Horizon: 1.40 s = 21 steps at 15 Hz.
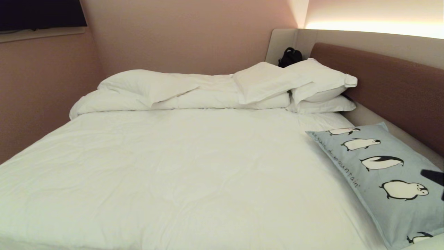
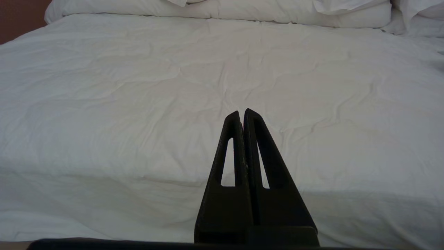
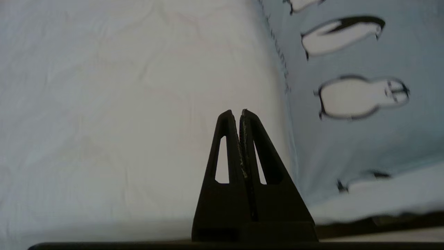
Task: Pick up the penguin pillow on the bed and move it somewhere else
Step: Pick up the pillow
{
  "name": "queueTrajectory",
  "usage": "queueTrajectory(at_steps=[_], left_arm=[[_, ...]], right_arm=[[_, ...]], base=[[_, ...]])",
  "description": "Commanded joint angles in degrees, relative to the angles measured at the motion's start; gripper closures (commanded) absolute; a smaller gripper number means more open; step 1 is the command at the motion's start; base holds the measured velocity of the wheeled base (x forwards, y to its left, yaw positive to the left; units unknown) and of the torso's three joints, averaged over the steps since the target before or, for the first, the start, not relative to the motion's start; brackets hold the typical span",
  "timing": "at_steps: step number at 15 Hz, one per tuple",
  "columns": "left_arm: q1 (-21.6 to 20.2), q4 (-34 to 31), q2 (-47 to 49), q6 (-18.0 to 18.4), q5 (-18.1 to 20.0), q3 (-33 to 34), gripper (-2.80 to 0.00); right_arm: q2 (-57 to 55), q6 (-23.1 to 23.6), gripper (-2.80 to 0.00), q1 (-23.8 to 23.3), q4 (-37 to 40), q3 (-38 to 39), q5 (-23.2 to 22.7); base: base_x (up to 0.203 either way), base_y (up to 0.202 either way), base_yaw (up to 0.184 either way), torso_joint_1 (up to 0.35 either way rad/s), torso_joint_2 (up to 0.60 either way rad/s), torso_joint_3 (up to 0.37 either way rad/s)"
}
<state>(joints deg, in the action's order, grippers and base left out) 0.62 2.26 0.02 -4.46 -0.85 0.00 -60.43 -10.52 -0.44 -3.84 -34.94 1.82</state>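
Pillow (image 3: 350, 139) with penguins lies flat on the bed (image 3: 121, 104), just beside the right jaws (image 3: 240, 111), which are pressed together and empty. It looks soft, light and squashy. Pinching its near edge seems best. Left jaws (image 2: 241, 111) are closed too.

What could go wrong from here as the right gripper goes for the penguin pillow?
1. The right gripper is shut and points at the white sheet beside the penguin pillow; unless it opens and shifts toward the pillow, it may pinch sheet or only push the pillow.
2. The pillow lies at the bed's right edge by the brown headboard, so a nudge could wedge it against the headboard.
3. Soft fabric may slip from a shallow pinch.
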Motion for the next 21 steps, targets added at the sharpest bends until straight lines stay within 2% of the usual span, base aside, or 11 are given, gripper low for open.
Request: queueTrajectory(at_steps=[1, 6, 11, 16, 21], left_arm=[[0.0, 0.0, 0.0, 0.0, 0.0, 0.0, 0.00], [0.0, 0.0, 0.0, 0.0, 0.0, 0.0, 0.00], [0.0, 0.0, 0.0, 0.0, 0.0, 0.0, 0.00], [0.0, 0.0, 0.0, 0.0, 0.0, 0.0, 0.00], [0.0, 0.0, 0.0, 0.0, 0.0, 0.0, 0.00]], right_arm=[[-17.5, -5.5, 0.00, -0.2, -10.7, -8.6, 2.5], [-34.8, -11.8, 0.00, -0.5, -11.9, -21.9, 7.2], [-46.1, -18.4, 0.00, -4.4, -12.1, -31.9, 7.7], [-51.3, -19.7, 0.00, -12.3, -12.3, -32.3, 5.7], [-51.1, -19.4, 0.00, -21.0, -12.4, -27.9, -1.4]], base=[[0.000, 0.000, 0.000, 0.000, 0.00, 0.000], [0.000, 0.000, 0.000, 0.000, 0.00, 0.000], [0.000, 0.000, 0.000, 0.000, 0.00, 0.000], [0.000, 0.000, 0.000, 0.000, 0.00, 0.000], [0.000, 0.000, 0.000, 0.000, 0.00, 0.000]])
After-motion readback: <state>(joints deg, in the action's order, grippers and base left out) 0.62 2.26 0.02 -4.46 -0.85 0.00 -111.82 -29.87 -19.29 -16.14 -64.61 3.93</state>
